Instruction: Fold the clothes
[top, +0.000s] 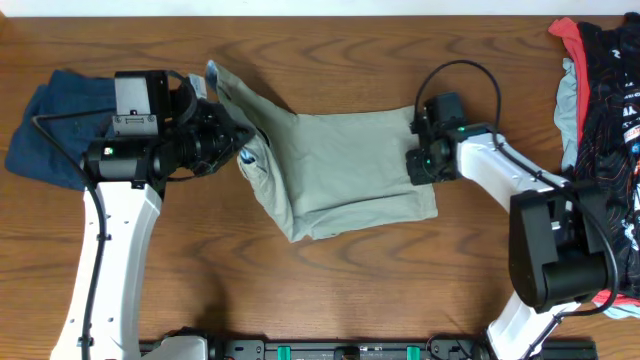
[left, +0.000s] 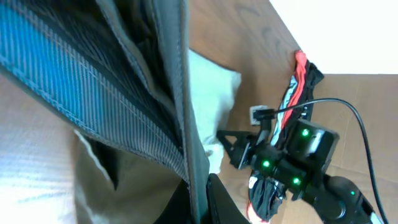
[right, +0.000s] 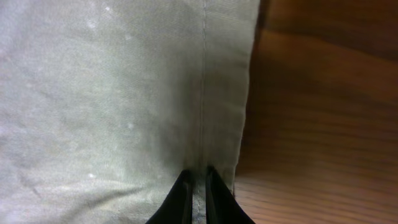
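The khaki-beige shorts (top: 335, 170) lie in the middle of the table, folded over, with the pale blue waistband lining (left: 56, 81) showing close up in the left wrist view. My left gripper (top: 240, 150) is shut on the waistband end of the shorts (left: 196, 193) at their left side and holds it well above the table. My right gripper (top: 415, 160) is shut on the hem seam of the shorts (right: 200, 186) at their right edge, low on the table.
A dark blue denim garment (top: 50, 125) lies at the far left under the left arm. A pile of red, black and pale-blue garments (top: 600, 90) sits at the right edge, also seen in the left wrist view (left: 298, 81). Wooden table (top: 330, 290) surrounds the shorts.
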